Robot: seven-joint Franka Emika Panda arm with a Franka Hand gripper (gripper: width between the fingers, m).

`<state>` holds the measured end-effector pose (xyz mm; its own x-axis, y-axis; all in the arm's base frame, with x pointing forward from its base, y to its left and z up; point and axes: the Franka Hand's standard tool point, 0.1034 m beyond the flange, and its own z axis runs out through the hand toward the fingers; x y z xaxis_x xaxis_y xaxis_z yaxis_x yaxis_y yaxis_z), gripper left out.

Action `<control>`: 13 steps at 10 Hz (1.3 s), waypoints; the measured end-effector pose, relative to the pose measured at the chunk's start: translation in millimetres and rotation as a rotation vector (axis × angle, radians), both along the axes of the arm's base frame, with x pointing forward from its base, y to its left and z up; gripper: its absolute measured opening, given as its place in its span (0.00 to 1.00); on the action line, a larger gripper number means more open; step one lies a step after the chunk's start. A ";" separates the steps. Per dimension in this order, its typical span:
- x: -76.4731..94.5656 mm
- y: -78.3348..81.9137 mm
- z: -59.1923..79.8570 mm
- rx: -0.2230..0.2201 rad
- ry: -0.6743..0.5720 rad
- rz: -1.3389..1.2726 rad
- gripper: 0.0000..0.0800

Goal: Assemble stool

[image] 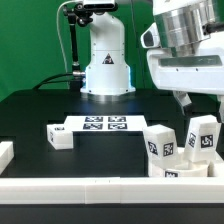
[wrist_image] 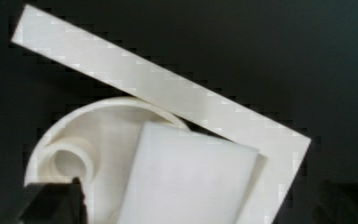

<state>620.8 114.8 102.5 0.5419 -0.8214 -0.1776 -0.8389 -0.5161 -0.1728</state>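
White legs [image: 160, 142] stand by the seat [wrist_image: 87, 127] near the worktop's front edge, below the gripper [image: 186, 101]; its jaws are spread.

**Bright whites on black, soft focus up close**

Even light falls on the matte black desk [image: 40, 110], which gives back almost no glare. The white plastic comes out nearly blown. The legs [image: 158, 140] below the fingers [image: 184, 99] are brightest on their tops and greyer on their sides, and their tags look soft. The arm housing above the fingers sits close to the lens and looks soft. Shadows beneath the parts are faint and lost in the dark surface. The wrist view is blurred and grainy throughout. The edges of the rail [wrist_image: 158, 80] beyond the fingers smear, the seat [wrist_image: 69, 135] shows grey shading inside its curve, and the fingers melt into the black.
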 end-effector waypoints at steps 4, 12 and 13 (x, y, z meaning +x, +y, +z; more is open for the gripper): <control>0.5 3.5 2.2 -0.048 -0.096 0.437 0.81; 2.3 9.0 6.4 -0.125 -0.244 1.063 0.81; 2.9 10.1 4.9 -0.158 -0.283 1.200 0.81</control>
